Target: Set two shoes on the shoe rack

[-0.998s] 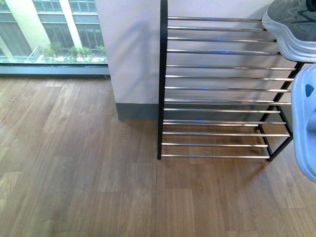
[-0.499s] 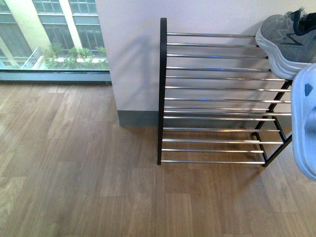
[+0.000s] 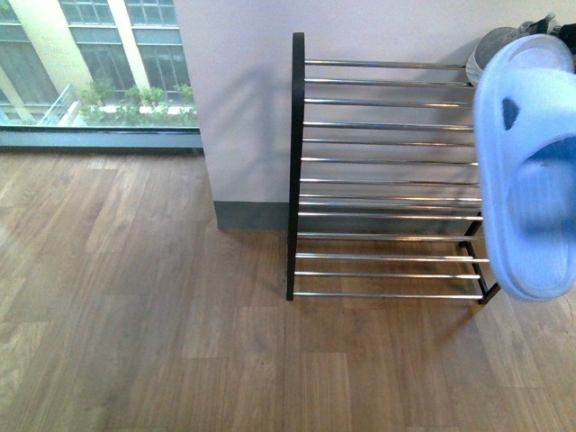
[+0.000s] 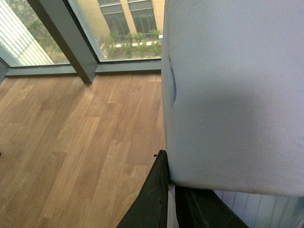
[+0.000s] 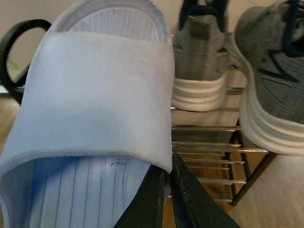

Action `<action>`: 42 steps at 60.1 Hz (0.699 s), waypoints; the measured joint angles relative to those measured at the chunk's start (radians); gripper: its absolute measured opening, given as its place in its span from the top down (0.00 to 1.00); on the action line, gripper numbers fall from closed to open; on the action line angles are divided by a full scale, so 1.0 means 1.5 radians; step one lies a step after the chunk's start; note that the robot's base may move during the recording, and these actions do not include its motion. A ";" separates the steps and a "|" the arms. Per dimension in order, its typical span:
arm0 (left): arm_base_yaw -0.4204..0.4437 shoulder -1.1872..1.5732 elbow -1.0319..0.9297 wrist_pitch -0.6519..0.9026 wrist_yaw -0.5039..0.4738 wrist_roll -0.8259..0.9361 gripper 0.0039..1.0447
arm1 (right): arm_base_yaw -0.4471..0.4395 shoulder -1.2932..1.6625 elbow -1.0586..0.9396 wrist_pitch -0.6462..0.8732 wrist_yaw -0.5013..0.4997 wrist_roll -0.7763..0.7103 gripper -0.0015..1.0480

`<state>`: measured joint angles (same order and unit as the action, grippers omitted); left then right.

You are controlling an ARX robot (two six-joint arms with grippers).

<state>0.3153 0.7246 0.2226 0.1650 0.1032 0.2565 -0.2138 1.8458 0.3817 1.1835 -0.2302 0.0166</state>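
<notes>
Slide sandal (image 3: 529, 171), pale blue one-piece rubber, wide strap, ribbed footbed, hangs in the air at 3 o'clock of the front view, in front of the shoe rack (image 3: 387, 180) and hiding its right end. Right gripper (image 5: 167, 190) has narrow jaws pinching the strap edge. Left gripper (image 4: 168, 199) clamps a second pale blue sandal (image 4: 232, 90); most of it cut off. Grey sneakers (image 5: 237, 66), white soles, sit on the top rods; in the front view only a sliver shows at 1 o'clock.

Blurred slide (image 3: 529, 171) before rack (image 3: 387, 180)
</notes>
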 joint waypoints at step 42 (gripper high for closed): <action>0.000 0.000 0.000 0.000 0.000 0.000 0.98 | 0.125 0.150 0.537 -0.430 0.247 -0.013 0.98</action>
<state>0.3153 0.7246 0.2226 0.1650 0.1032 0.2565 -0.0261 2.0705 1.1870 0.5381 0.1398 -0.0025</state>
